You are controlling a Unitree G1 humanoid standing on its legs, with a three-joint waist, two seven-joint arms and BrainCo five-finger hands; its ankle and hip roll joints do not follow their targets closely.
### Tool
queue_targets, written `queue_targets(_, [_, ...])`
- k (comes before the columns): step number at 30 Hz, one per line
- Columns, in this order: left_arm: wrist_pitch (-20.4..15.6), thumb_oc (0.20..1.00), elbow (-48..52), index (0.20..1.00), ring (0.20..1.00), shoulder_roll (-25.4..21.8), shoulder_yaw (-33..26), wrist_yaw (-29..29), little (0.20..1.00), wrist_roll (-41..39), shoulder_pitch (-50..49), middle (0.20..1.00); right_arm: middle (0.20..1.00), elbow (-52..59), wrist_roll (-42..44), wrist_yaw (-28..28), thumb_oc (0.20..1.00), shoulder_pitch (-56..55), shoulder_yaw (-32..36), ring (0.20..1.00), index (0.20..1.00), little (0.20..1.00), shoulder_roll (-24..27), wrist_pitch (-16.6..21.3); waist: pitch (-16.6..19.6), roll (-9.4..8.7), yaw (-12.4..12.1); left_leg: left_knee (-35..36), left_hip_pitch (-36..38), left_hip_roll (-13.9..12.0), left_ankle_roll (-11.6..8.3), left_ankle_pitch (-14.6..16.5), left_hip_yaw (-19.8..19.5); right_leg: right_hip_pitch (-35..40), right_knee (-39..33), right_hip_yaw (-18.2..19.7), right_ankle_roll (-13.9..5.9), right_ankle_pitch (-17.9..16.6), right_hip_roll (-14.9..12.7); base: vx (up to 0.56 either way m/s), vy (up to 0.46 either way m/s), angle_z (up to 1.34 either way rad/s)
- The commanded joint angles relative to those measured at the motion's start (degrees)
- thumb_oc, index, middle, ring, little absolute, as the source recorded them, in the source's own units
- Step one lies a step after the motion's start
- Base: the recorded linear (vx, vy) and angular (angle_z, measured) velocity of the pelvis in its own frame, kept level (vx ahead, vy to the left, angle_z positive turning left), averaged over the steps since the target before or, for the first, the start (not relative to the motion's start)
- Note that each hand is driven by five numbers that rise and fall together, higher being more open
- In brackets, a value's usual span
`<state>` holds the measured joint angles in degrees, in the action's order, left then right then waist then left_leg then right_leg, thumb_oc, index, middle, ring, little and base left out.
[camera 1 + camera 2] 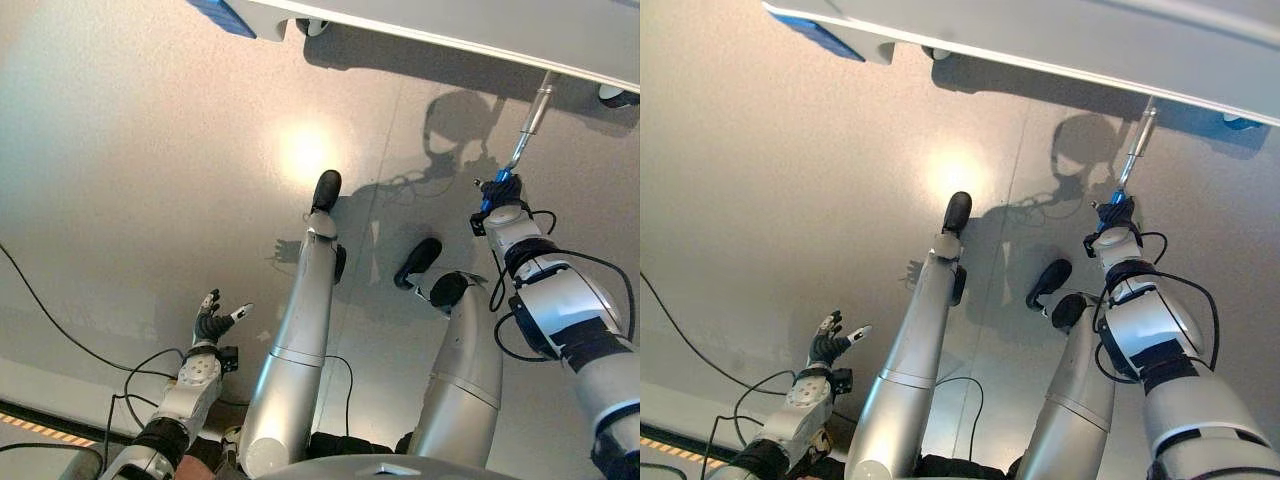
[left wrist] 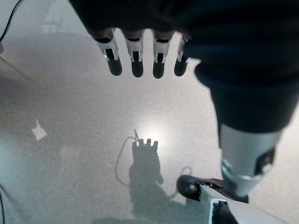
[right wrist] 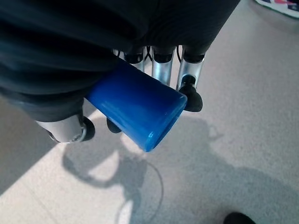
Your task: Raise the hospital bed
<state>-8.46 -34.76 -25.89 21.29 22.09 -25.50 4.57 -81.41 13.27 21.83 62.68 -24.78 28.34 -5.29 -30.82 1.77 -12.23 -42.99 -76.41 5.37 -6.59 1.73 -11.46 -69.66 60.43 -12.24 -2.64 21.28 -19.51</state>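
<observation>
Now the right hand (image 3: 154, 70) curls round the blue plastic crank handle (image 3: 138, 108) on its steel shaft (image 1: 533, 118) under the white bed frame (image 1: 450, 30), so cranking looks in hand. Next comes turning that handle; the left hand (image 1: 212, 322) hangs low over the grey floor (image 1: 150, 180), fingers loose.

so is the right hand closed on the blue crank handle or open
Closed: the right hand has fingers curled round the blue crank handle.

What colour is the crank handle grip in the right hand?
Blue; the crank handle grip shows best in the right wrist view, with the right hand curled round it.

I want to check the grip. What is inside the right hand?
The right hand is curled round a blue cylindrical crank handle. The handle's far end sticks out of the hand.
</observation>
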Motion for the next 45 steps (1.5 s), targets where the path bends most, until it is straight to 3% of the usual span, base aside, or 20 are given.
queue_targets(1, [-1.2,1.000,1.0,1.000,1.000,1.2,3.9,0.3,1.000,1.4,-1.8,1.000,0.200,6.7,-7.7,-1.3,0.200,7.1,-4.3,0.200,0.200,0.200,4.0,3.7,1.0,9.25,-4.3,-8.8,-2.8,0.0,3.49,5.6,0.6,-1.8,-1.3,2.6,-5.61,-6.1,-1.3,0.03,0.051,0.00])
queue_targets(11, [-2.0,1.000,-0.6,1.000,1.000,1.8,3.4,0.8,1.000,-0.1,-0.8,1.000,0.200,11.8,-8.3,-1.9,0.200,9.6,-7.2,0.200,0.200,0.200,-3.4,5.5,1.0,8.62,-4.2,-7.9,-2.3,-0.2,3.63,5.4,1.4,-1.7,-2.9,3.4,-5.41,-6.6,-1.3,0.02,0.047,-0.07])
queue_targets(15, [-2.3,1.000,-1.6,1.000,1.000,2.2,3.1,1.4,1.000,-0.5,-0.7,1.000,0.200,19.5,-7.4,-2.3,0.200,9.8,-9.7,0.200,0.200,0.200,-9.0,7.8,1.0,7.62,-3.3,-6.6,-1.8,-0.6,3.49,4.9,1.6,-1.6,-4.2,3.7,-5.48,-7.3,-1.2,0.00,0.050,-0.17])
queue_targets(24, [-2.7,1.000,-3.0,1.000,1.000,2.3,2.5,2.4,1.000,-0.7,-0.6,1.000,0.200,36.5,-4.1,-3.1,0.200,6.7,-12.6,0.200,0.200,0.200,-12.8,11.5,1.0,5.30,-0.8,-3.9,-0.2,-1.5,3.30,4.1,2.5,-1.0,-7.0,4.4,-5.51,-8.6,-0.6,-0.01,0.023,-0.04])
queue_targets(31, [-2.8,1.000,-3.6,1.000,1.000,1.6,2.1,2.2,1.000,1.1,-0.9,1.000,0.200,50.8,1.9,-4.4,0.200,2.6,-12.0,0.200,0.200,0.200,-9.9,15.7,1.0,4.16,0.5,-2.1,1.8,-2.4,3.23,3.8,3.2,0.1,-8.6,5.0,-5.60,-9.2,0.2,-0.01,0.005,-0.03])
queue_targets(37, [-3.1,1.000,-2.7,1.000,1.000,0.9,1.2,1.1,1.000,2.9,-2.0,1.000,0.200,63.1,7.9,-5.1,0.200,-3.0,-7.5,0.200,0.200,0.200,-3.9,19.9,1.0,3.46,2.2,0.1,4.8,-3.6,3.08,3.5,4.3,2.2,-11.0,5.6,-5.92,-9.9,1.1,0.00,0.000,0.00])
queue_targets(45, [-3.3,1.000,-2.7,1.000,1.000,1.5,0.0,0.2,1.000,3.5,-2.4,1.000,0.200,71.5,11.8,-4.8,0.200,-9.1,-1.5,0.200,0.200,0.200,-0.3,22.8,1.0,2.99,3.8,3.0,8.3,-4.7,2.76,2.9,5.0,5.0,-14.1,5.9,-6.18,-11.1,2.1,-0.02,-0.026,-0.05])
